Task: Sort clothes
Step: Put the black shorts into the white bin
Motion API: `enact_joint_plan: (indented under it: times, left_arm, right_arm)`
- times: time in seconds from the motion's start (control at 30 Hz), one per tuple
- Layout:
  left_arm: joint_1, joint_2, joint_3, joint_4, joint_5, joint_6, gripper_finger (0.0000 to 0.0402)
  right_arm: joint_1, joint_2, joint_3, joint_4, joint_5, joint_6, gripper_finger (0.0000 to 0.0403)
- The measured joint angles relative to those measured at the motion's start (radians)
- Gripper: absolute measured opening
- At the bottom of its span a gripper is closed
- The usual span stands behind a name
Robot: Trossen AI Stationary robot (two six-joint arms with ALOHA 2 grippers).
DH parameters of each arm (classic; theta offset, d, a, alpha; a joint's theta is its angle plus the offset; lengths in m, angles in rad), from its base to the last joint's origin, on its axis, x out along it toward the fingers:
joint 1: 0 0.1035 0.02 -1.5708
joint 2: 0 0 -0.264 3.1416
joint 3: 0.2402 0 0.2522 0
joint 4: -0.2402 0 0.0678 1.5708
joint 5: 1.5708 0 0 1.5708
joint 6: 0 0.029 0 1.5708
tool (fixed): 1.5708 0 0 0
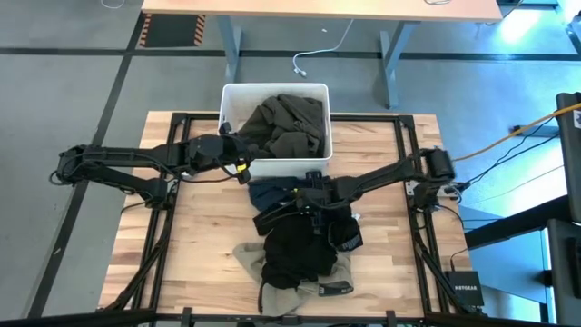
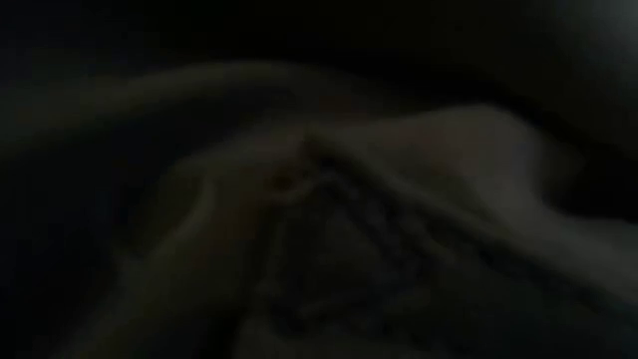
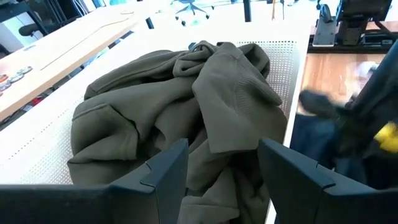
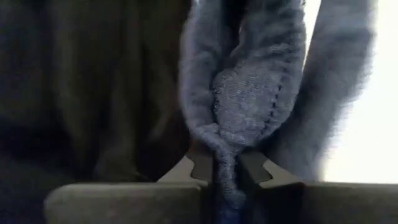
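Observation:
A dark olive garment (image 1: 286, 123) lies bunched inside the white bin (image 1: 231, 95); it also shows in the left wrist view (image 3: 186, 106). My left gripper (image 3: 224, 180) is open at the bin's near left corner (image 1: 238, 153), its fingers just above the olive garment. My right gripper (image 1: 307, 200) is shut on a dark blue garment (image 1: 272, 193) between the bin and a black garment (image 1: 295, 247). Khaki-tan trousers (image 1: 263, 286) lie under the black piece. No pink shirt shows. The low view is dark, with cloth right in front of the camera. My right gripper pinches a bunched fold of the dark blue knit garment (image 4: 225, 158) between its two fingers. The cloth gathers into the jaws and spreads out beyond the fingertips. How many layers it has and whether the garment is clear of the table, I cannot tell.
The bin stands at the middle of the wooden table's far edge. Bare wood (image 1: 200, 245) lies left of the clothes pile and more at the right (image 1: 399, 254). A desk (image 1: 318, 9) stands beyond the table.

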Motion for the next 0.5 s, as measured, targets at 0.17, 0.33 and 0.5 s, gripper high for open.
enact_joint_plan:
  times: [0.17,0.33,0.5]
  left_arm:
    - [0.001,0.0,0.0,0.006,0.0,0.0,0.0188]
    - [0.001,0.0,0.0,0.008,0.0,0.0,0.0188]
    - [0.001,0.0,0.0,0.006,-0.001,0.0,0.0188]
  right_arm:
    - [0.021,-0.179,0.003,-0.053,0.017,-0.004,0.0026]
    - [0.019,-0.363,0.033,-0.058,0.032,-0.024,0.0026]
    - [0.019,-0.465,0.14,-0.05,0.117,-0.129,0.0026]
